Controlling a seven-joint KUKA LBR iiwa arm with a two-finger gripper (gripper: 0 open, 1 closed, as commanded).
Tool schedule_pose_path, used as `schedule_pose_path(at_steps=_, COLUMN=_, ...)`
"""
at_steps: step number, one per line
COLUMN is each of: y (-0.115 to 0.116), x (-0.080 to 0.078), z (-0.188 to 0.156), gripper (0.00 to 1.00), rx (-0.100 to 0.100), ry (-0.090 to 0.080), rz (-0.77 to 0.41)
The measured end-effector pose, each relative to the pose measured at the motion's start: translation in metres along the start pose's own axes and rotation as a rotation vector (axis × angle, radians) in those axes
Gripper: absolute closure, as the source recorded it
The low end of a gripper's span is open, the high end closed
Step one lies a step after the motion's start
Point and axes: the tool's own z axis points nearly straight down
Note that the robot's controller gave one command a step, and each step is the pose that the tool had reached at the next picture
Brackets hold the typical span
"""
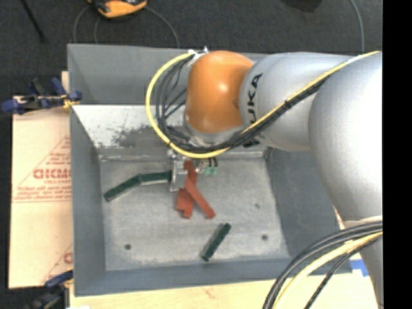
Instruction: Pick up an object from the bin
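My gripper (177, 172) hangs under the arm's orange cover, low over the middle of the bin floor. Directly below it lies a red thing (191, 199) made of two flat strips that cross in a narrow V, its upper end reaching up against the gripper. A dark green strip (134, 185) lies to the left, its right end at the gripper's side. Whether either one is gripped is hidden by the cover.
A short dark green bar (215, 241) lies slanted near the bin's front wall. The arm and its cables cover the bin's back right part. Bare floor shows at the front left and at the right.
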Motion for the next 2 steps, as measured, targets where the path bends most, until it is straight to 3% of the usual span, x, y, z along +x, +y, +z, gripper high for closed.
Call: schedule_pose_path(at_steps=2, y=0.0000, x=0.0003, z=-0.0197, gripper=1.00, rx=0.000, ry=0.001, rz=0.000)
